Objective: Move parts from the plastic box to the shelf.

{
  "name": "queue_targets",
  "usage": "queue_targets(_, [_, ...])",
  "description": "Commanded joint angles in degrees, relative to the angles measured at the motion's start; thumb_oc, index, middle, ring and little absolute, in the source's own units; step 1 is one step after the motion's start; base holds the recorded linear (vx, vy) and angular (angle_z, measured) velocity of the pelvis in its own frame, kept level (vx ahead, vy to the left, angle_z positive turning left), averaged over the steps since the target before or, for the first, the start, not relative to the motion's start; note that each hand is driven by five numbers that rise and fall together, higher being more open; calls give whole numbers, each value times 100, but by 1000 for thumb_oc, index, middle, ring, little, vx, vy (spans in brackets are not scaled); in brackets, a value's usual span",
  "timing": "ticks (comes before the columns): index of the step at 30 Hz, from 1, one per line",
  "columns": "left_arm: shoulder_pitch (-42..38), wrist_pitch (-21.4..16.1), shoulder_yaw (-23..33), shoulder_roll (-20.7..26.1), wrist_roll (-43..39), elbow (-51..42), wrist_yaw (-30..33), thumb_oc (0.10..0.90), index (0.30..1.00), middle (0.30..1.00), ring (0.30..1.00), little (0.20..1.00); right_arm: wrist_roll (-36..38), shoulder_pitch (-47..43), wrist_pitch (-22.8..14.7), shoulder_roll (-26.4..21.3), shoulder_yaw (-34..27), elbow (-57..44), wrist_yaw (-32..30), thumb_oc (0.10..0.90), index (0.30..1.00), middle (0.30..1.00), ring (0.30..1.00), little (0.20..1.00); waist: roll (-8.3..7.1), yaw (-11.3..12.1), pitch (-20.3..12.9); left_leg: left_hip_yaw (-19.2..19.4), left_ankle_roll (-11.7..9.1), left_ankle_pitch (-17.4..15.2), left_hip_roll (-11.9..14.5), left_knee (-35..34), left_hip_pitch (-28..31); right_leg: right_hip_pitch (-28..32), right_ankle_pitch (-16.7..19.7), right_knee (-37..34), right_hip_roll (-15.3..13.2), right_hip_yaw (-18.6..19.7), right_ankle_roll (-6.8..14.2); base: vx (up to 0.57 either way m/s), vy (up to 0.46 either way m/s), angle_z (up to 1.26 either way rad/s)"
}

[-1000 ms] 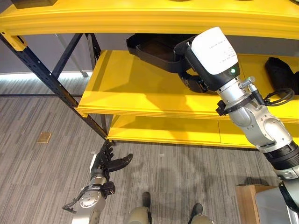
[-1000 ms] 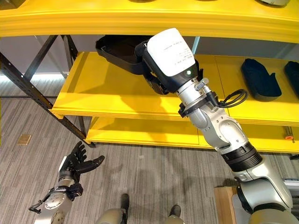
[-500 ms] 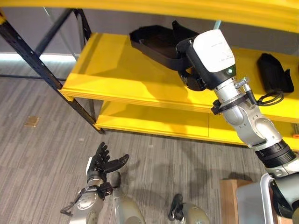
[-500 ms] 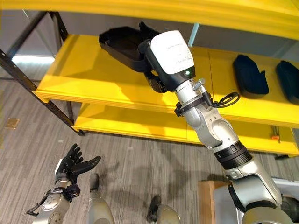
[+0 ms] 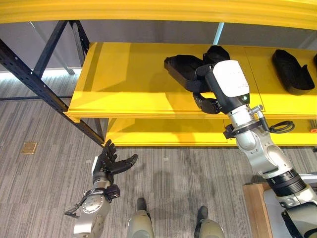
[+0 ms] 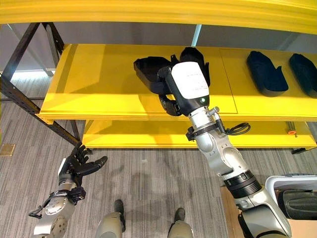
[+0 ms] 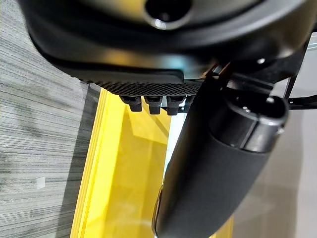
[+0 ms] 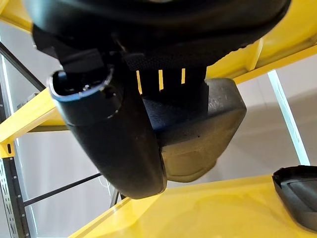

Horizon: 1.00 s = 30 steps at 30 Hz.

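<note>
your right hand (image 6: 171, 101) grips a black part (image 6: 148, 72) over the shelf (image 6: 99, 84); your left hand (image 5: 110, 166) hangs open, empty.

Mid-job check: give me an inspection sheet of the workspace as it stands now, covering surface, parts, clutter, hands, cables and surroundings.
Surface: yellow shelf, middle level, parts on it.
Job's things: black part held at the shelf by the right hand; another black part just behind it; two more black parts further right on the shelf.
Clutter: nothing seen.
Hands: right hand gripping the black part; left hand low over the floor, fingers spread, holding nothing.
Cables: a black cable loops out at each wrist.
Surroundings: grey striped floor; dark shelf frame; plastic box at the lower right.
</note>
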Motion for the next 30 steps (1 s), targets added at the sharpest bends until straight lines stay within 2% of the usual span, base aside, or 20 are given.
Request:
queue_targets(1, [114, -454, -91, 270, 220, -433, -71, 900, 1000, 1000, 1000, 1000, 0, -1001, -164, -43, -460, -462, -595, 400, 300, 300, 300, 300, -182, 37, -738, -320, -218, -60, 530, 221, -260, 312, -57, -58, -540, -123, 338, 41, 27, -1])
queue_targets(10, [152, -454, -98, 261, 172, -402, -94, 900, 1000, 1000, 1000, 1000, -8, -1549, -119, -126, -205, -246, -539, 400, 300, 300, 300, 300, -222, 83, -810, -342, -226, -10, 497, 87, -262, 385, 28, -186, -548, -206, 363, 5, 3, 0])
queue_targets(16, [165, -482, -118, 354, 102, -425, -147, 900, 1000, 1000, 1000, 1000, 189, -2238, -46, -92, 221, 383, -462, 400, 300, 300, 300, 300, -233, 188, -786, -421, -242, 30, 473, 74, -339, 398, 34, -182, -540, -273, 348, -1, -2, 1])
queue_targets(25, [144, -540, -211, 555, -85, -409, -234, 900, 1000, 1000, 1000, 1000, 561, -3140, 88, 108, 808, 1541, -355, 400, 300, 300, 300, 300, -275, 488, -630, -670, -267, 179, 420, 6, -643, 362, 23, -180, -486, -511, 310, -2, -26, 17])
queue_targets(30, [134, -591, -245, 607, -211, -436, -233, 900, 1000, 1000, 1000, 1000, 685, -3314, 130, 184, 942, 1896, -343, 400, 300, 300, 300, 300, -222, 624, -485, -785, -274, 231, 372, 16, -826, 298, 0, -134, -480, -645, 301, 5, -3, 15])
